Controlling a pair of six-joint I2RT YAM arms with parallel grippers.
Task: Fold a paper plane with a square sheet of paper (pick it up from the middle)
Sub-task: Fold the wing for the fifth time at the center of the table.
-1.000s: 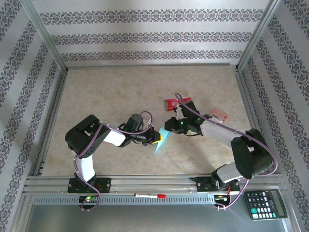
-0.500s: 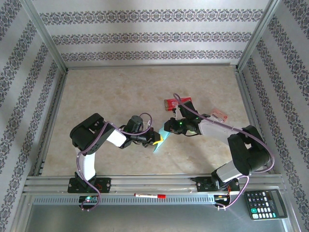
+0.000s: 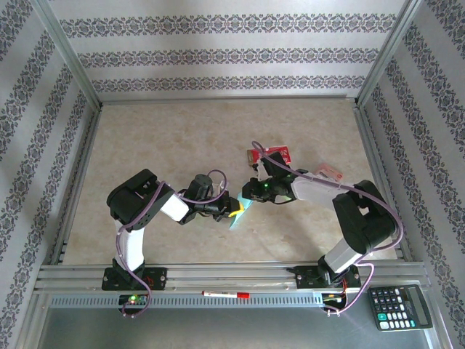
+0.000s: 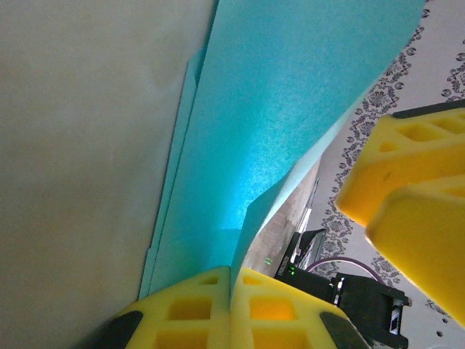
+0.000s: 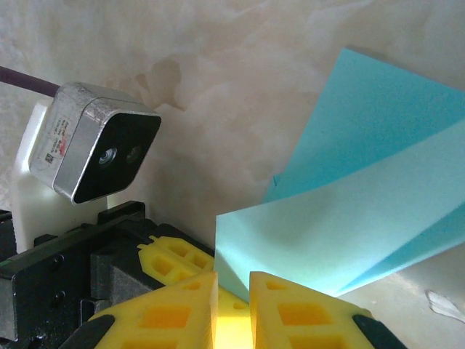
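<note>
The light-blue sheet of paper (image 3: 239, 215), folded into a narrow pointed shape, stands on edge just above the table near its middle. My left gripper (image 3: 233, 210) is shut on a lower flap of it; in the left wrist view its gripper (image 4: 232, 280) pinches the paper (image 4: 290, 109). My right gripper (image 3: 250, 195) faces it from the right. In the right wrist view that gripper (image 5: 232, 294) has a narrow gap between its jaws, and the paper's (image 5: 363, 203) corner lies just past the fingertips. The right fingers (image 4: 414, 189) hover beside the sheet.
A red packet (image 3: 272, 154) lies behind the right wrist and a smaller red-and-white one (image 3: 328, 173) to its right. A red pen (image 3: 225, 294) and a calculator (image 3: 399, 305) rest at the near rail. Aluminium frame posts border the table.
The right wrist has edged left toward the paper, its elbow drawing in and its jaws narrowing slightly. The left gripper keeps its hold on the paper, almost still.
</note>
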